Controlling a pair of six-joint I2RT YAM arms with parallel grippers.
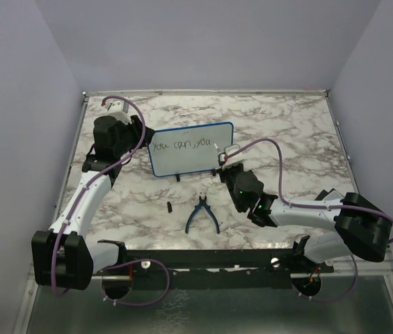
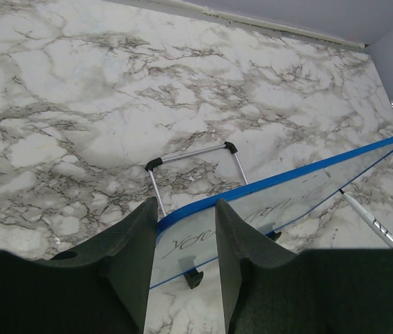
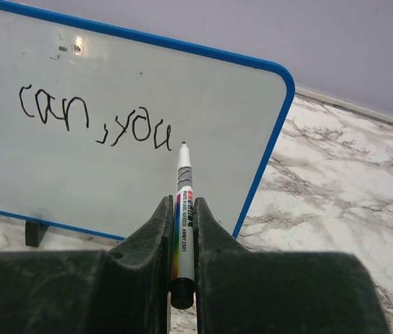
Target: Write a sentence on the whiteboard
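The whiteboard (image 1: 190,156) stands upright on small black feet at mid-table, with a thin blue frame. On it the sentence (image 1: 181,145) reads "you can, you" in black. My left gripper (image 1: 142,139) straddles the board's upper left corner (image 2: 182,229); the jaws are closed against it. My right gripper (image 3: 184,205) is shut on a white marker (image 3: 184,182). The marker's black tip (image 3: 183,145) sits just right of the last "u" of the sentence (image 3: 78,115), at the board's face. In the left wrist view the marker (image 2: 370,223) shows in front of the board's written face.
Blue-handled pliers (image 1: 202,212) lie in front of the board, and a small black cap (image 1: 170,207) lies to their left. The board's wire stand (image 2: 193,154) rests on the marble behind it. Walls enclose the table (image 1: 300,132) on three sides.
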